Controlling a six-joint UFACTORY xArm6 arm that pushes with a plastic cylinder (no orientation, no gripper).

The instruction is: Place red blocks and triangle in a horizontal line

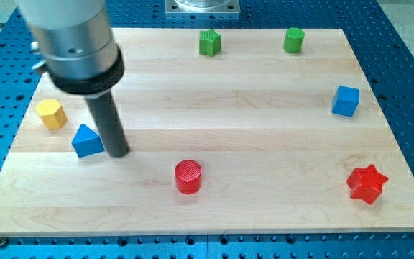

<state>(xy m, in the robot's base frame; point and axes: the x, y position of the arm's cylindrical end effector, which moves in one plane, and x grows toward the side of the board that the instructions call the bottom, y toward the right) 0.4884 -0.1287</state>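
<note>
A red cylinder [188, 176] stands near the view's bottom centre. A red star [366, 183] lies at the view's bottom right. A blue triangle [86, 140] sits at the view's left. My tip [118, 152] rests on the board right against the blue triangle's right side, well left of the red cylinder. The rod rises up and left into the grey arm housing [74, 43].
A yellow hexagon [51, 114] lies up and left of the blue triangle. A green star [209, 42] and a green cylinder [293, 39] sit at the view's top. A blue cube [345, 101] is at the right. The wooden board [228, 93] lies on a blue perforated table.
</note>
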